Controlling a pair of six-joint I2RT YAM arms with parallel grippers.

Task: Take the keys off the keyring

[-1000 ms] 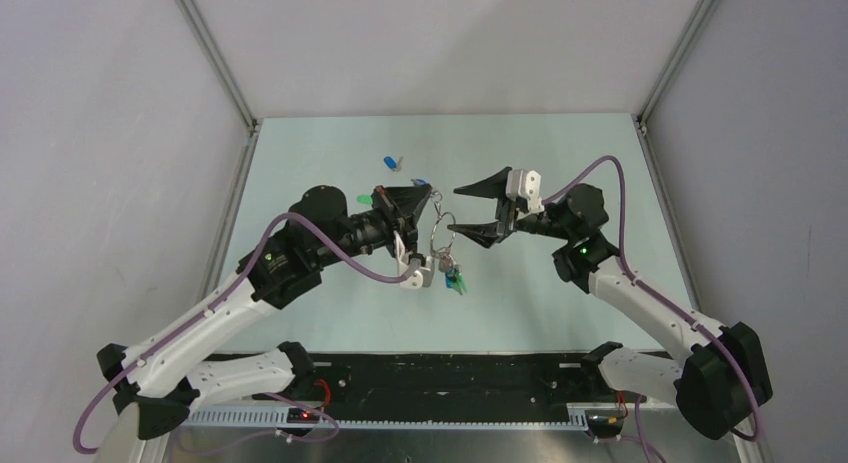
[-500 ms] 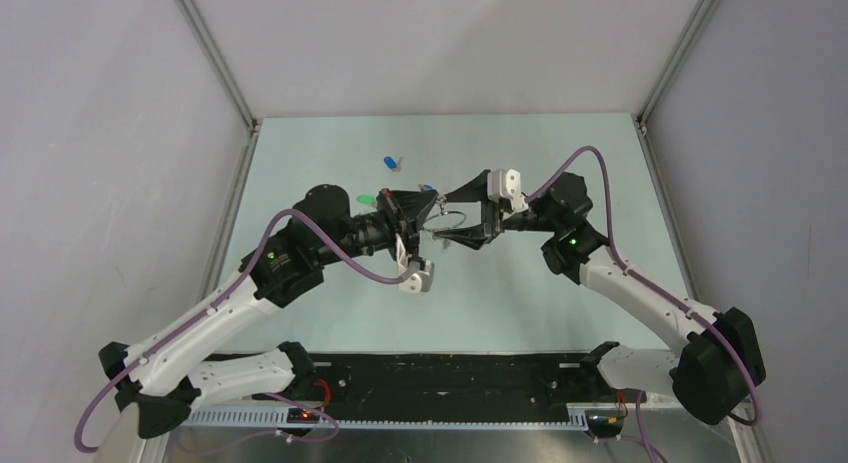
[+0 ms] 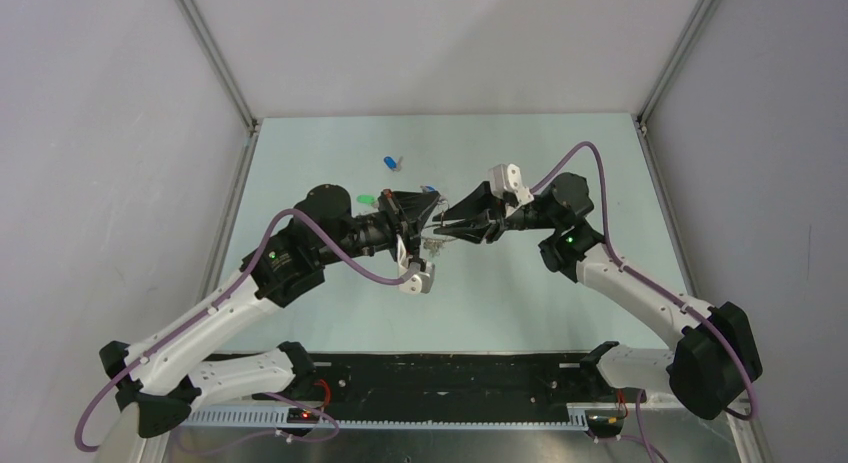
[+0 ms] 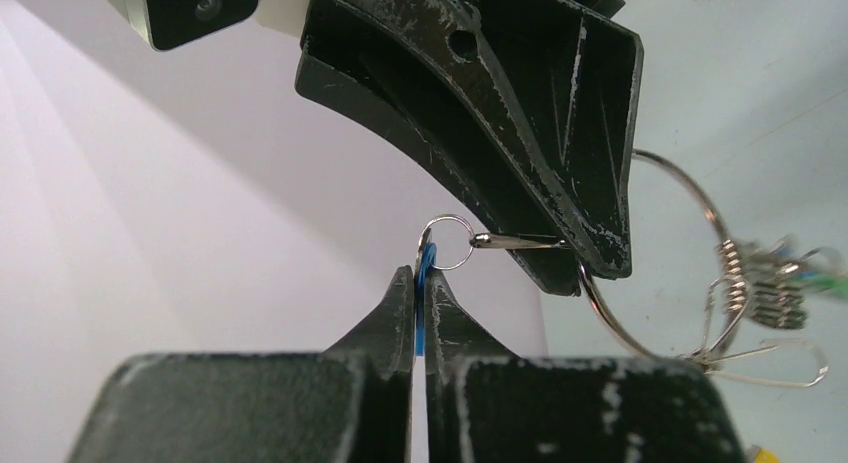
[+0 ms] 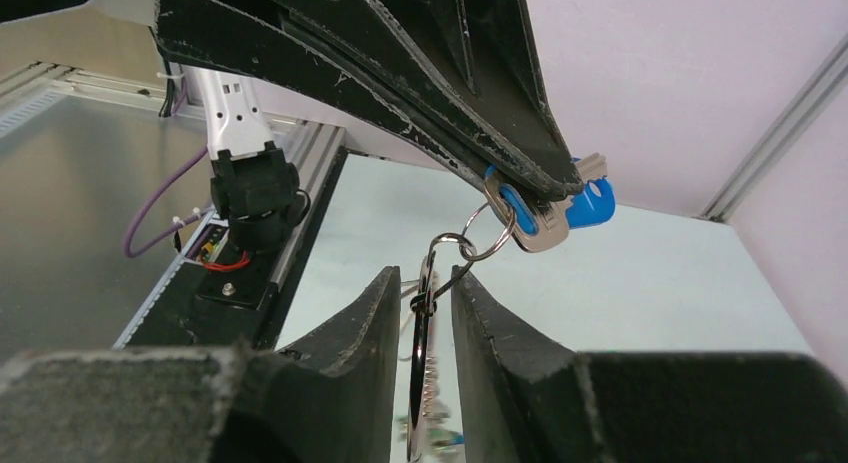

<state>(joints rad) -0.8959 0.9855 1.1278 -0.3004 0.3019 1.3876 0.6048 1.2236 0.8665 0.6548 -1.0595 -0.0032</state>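
Right gripper (image 5: pixel 425 275): moved in since a second ago, jaws now narrowed astride the keyring (image 5: pixel 422 383); whether they pinch it cannot be told. Keyring: edge-on between its fingers, keys (image 4: pixel 790 283) bunched below. Thin, stiff, light, slippery wire; best held by the rim. Left gripper (image 4: pixel 418 278): clamped on blue-capped key (image 5: pixel 560 211), just above. Containers: none seen.

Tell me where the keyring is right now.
Right wrist view: the keyring hangs edge-on between the fingers of the right gripper, just below the blue-capped key pinched by the left gripper.
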